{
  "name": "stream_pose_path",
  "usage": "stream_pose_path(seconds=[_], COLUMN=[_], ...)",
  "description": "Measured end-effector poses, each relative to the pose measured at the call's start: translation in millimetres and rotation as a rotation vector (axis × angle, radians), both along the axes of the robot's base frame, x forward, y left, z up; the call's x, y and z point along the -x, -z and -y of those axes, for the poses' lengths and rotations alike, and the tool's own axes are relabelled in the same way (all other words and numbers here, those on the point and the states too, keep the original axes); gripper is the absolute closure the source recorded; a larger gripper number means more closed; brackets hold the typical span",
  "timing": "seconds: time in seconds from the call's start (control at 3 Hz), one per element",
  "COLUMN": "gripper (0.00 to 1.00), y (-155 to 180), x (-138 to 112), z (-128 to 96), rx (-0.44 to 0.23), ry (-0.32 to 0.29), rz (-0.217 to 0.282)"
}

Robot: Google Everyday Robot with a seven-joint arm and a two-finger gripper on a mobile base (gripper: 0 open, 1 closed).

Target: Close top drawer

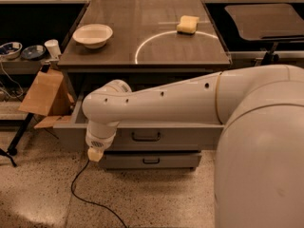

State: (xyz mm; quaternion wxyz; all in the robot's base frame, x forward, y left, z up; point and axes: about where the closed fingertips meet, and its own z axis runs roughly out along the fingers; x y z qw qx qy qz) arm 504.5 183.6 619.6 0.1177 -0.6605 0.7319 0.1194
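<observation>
The top drawer (171,136) is a wide grey drawer pulled out from under the dark tabletop, its flat front showing a small dark bar handle (146,137). My white arm stretches across its opening from the right. My gripper (95,154) hangs at the end of the arm, at the left part of the drawer front, its yellowish tip just below the front's lower edge. A second grey drawer front (151,160) with a similar handle sits below it, pushed further in.
On the table (118,56) are a white bowl (92,34) and a yellow sponge (188,24). A cardboard box (42,94) leans at the left. A black cable (88,194) runs over the speckled floor. Another table (266,20) stands at the right.
</observation>
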Motion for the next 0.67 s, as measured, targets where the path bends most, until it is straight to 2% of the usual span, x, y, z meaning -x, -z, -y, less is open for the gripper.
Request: stream_pose_path(seconds=[0.33, 0.67], gripper=[0.89, 0.98], y=[-9, -14], x=[-16, -36], z=[-11, -33], rx=[0.004, -0.011], ry=[-0.003, -0.009], rz=[0.02, 0.03])
